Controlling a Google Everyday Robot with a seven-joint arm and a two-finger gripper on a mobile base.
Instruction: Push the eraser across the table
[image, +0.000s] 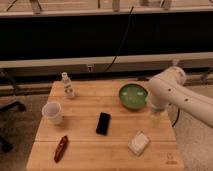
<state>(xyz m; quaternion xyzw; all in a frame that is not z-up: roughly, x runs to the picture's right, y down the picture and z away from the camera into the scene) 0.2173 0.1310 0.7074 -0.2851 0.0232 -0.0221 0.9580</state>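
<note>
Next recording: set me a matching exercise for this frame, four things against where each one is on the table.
Things:
1. eraser
2. cup
3. bowl
4. gripper

Places:
A. over the right edge of the table, just beside the bowl
B. near the middle of the table
C. left side of the table
D. far right part of the table

Pairs: 1-B, 2-C, 3-D, 4-A

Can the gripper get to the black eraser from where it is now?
Probably yes. The gripper hangs over the right side of the table, next to the green bowl. Bare wood lies between it and the eraser; the bowl is farther back and the pale block nearer the front.
</note>
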